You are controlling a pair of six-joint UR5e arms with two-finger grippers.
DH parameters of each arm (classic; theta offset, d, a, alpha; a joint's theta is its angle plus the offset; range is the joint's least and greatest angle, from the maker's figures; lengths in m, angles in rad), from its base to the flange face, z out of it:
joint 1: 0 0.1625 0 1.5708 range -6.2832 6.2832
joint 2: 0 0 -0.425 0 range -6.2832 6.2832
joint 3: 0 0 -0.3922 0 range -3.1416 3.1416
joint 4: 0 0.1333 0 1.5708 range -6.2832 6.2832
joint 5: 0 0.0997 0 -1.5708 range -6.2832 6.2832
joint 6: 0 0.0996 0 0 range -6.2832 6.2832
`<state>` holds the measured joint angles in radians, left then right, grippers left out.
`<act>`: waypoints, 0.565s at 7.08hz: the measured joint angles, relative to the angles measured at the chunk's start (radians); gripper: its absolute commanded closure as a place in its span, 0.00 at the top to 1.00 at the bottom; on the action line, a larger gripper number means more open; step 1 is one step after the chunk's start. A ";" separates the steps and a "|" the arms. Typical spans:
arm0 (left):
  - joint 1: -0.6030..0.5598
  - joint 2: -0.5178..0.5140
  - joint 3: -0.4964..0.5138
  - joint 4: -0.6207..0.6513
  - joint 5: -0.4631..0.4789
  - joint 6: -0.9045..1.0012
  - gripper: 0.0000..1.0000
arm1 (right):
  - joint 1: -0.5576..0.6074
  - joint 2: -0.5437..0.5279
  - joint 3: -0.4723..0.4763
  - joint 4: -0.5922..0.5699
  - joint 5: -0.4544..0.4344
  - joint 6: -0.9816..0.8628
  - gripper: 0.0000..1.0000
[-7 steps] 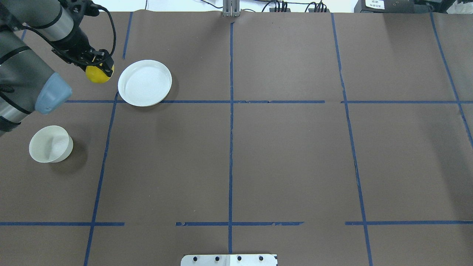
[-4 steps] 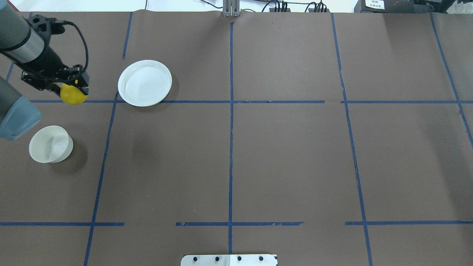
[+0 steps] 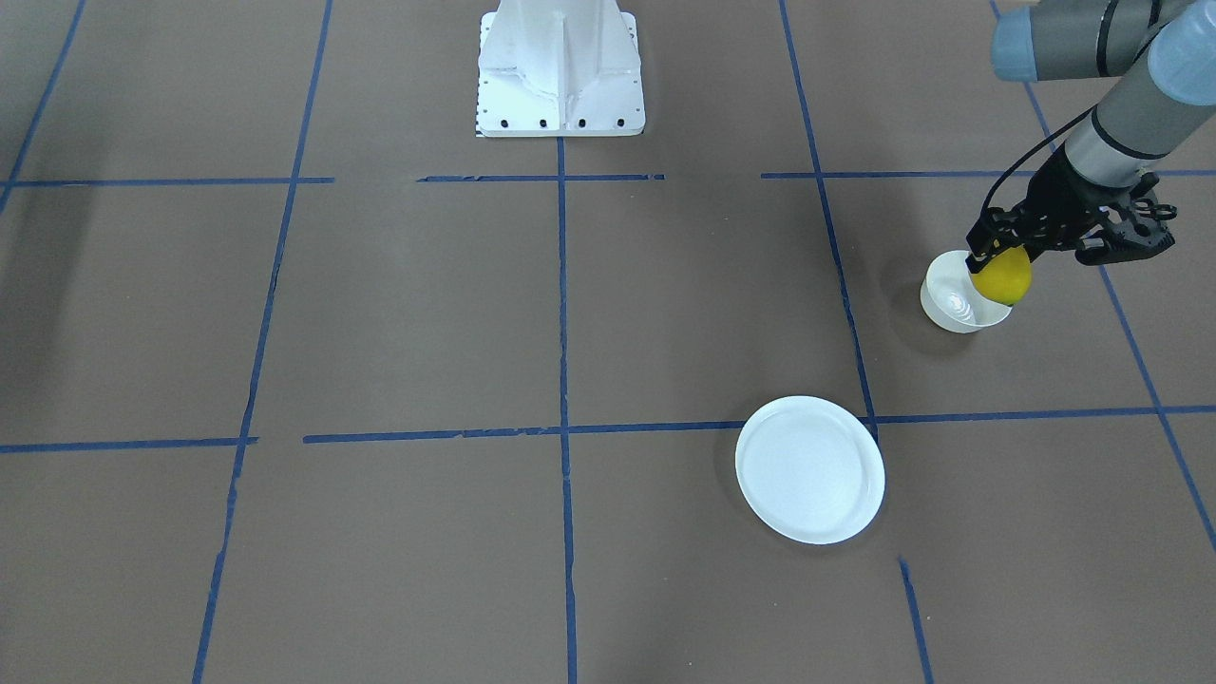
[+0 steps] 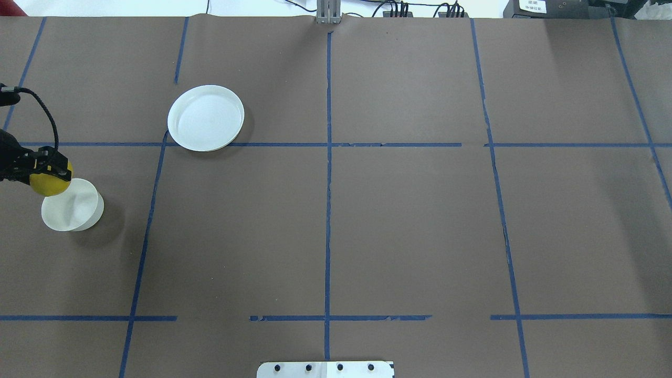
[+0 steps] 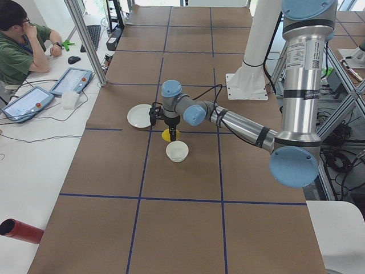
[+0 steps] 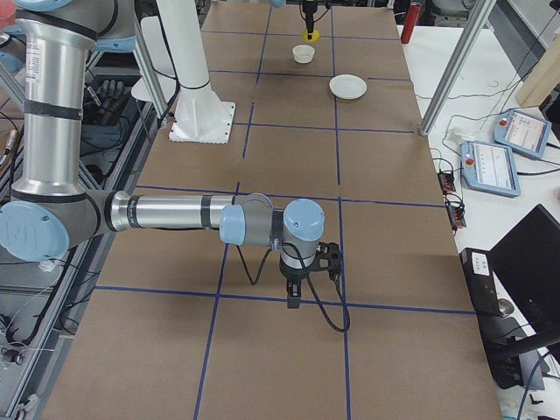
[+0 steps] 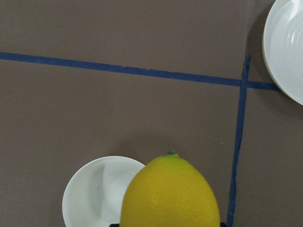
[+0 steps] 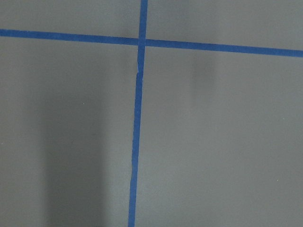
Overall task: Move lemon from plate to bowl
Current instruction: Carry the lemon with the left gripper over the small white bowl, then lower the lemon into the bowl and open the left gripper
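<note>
- Since a second ago, the left claw (image 4: 46,170) has carried the lemon (image 4: 50,183) away from the plate (image 4: 206,118) and nearer to the robot. It now hangs right by the bowl (image 4: 76,210).
- The left claw is clenched on the lemon and holds it from above.
- The lemon is up in the air and not yet down in the bowl. Seen from above, it covers the far left bit of the bowl's rim. Its little green tip shows in the left wrist camera and points away from the claw.
- The bowl stands well in from the left edge of the brown table (image 4: 409,220).
- The plate lies farther away and to the right of the bowl, well apart from it. Its near edge rests on a blue tape line (image 4: 367,145).
- The right claw (image 6: 293,297) is over the right end of the table, far from the bowl and plate, and it points down. It shows only in a side camera, so I cannot tell if it is released or clenched.
</note>
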<state>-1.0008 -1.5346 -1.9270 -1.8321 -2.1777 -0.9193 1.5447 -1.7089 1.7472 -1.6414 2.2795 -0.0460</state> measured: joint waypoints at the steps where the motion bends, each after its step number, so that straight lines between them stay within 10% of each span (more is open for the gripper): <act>1: 0.027 0.023 0.017 -0.055 0.023 -0.036 0.31 | 0.000 0.000 0.000 0.000 0.000 0.000 1.00; 3: 0.072 0.033 0.086 -0.165 0.041 -0.081 0.35 | 0.000 0.000 -0.001 0.000 0.000 0.000 1.00; 4: 0.084 0.034 0.116 -0.202 0.041 -0.088 0.67 | 0.000 0.000 0.000 0.000 0.000 0.000 1.00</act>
<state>-0.9165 -1.5008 -1.8110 -2.0344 -2.1362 -1.0072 1.5448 -1.7088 1.7469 -1.6414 2.2795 -0.0460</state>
